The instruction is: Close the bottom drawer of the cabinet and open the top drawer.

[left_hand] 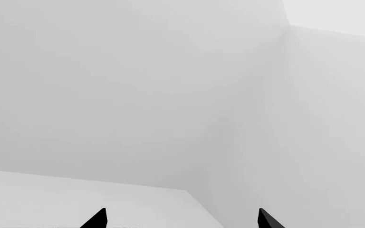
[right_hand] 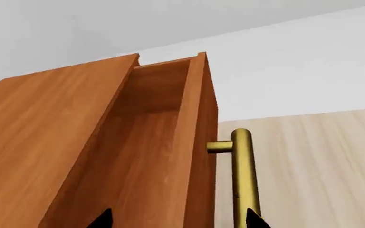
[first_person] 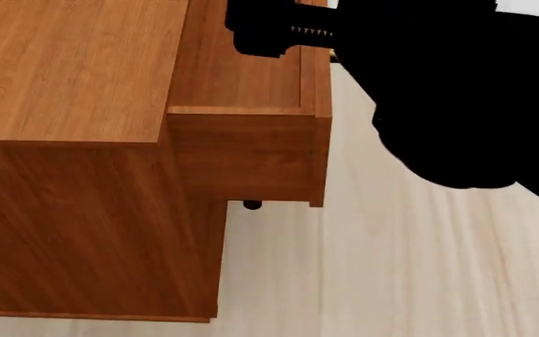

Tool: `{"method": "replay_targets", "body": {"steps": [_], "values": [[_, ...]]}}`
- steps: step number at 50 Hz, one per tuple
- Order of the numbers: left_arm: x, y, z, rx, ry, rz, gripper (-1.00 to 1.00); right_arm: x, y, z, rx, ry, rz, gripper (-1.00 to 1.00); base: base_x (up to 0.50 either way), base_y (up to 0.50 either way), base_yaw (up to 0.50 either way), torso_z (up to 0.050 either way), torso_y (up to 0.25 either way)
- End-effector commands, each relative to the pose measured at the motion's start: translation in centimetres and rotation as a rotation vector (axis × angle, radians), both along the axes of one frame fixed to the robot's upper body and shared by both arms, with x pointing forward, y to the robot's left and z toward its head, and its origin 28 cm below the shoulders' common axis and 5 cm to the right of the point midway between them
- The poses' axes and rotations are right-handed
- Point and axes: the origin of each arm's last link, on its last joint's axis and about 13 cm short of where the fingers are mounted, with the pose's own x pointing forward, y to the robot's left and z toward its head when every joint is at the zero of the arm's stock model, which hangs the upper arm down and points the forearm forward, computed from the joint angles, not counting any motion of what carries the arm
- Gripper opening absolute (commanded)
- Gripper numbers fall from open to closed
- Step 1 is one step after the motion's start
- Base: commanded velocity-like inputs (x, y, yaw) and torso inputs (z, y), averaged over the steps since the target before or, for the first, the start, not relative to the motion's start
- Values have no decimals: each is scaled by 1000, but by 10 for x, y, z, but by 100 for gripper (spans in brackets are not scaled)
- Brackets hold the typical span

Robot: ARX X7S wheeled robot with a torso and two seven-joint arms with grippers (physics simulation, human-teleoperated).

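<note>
A: What surrounds the boxy reddish-brown wood-grain cabinet (first_person: 73, 175)?

B: Pale plank floor (first_person: 391, 267) in the head view, and plain white walls (left_hand: 138, 95) in the left wrist view. The black right arm (first_person: 438, 91) covers the upper right of the head view and hides part of the drawer.

A: And the drawers?

B: The uppermost reddish-brown wooden drawer (first_person: 250, 140) stands pulled out from the cabinet, its shallow box showing bare wood inside. No lower drawer sticks out beneath it.

A: The right tool (right_hand: 177, 219)?

B: Its two dark tips are spread wide. The drawer's front panel and the brass cylindrical bar handle (right_hand: 244, 175) lie between them; whether they touch, I cannot tell.

A: The left tool (left_hand: 182, 219)?

B: Its tips are parted, with nothing between them, aimed at the wall.
</note>
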Motion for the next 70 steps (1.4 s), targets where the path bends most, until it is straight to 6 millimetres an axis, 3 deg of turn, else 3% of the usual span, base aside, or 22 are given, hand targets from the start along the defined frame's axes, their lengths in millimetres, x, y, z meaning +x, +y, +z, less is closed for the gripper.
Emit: {"method": "replay_targets", "body": {"steps": [1, 16, 38, 70], "values": [[0, 0, 1, 0, 1, -1, 100, 11, -4, -13, -64, 100, -57, 100, 0, 0, 0, 0, 0], [0, 0, 1, 0, 1, 0, 100, 22, -30, -27, -130, 197, -237, 100, 0, 0, 0, 0, 0], [1, 0, 1, 3, 2, -3, 100, 25, -68, -25, -189, 216, -430, 100, 2, 0, 0, 0, -2], [-1, 0, 2, 5, -5, 3, 100, -23, -116, -1, -206, 206, -665, 100, 0, 0, -4, 0, 8]]}}
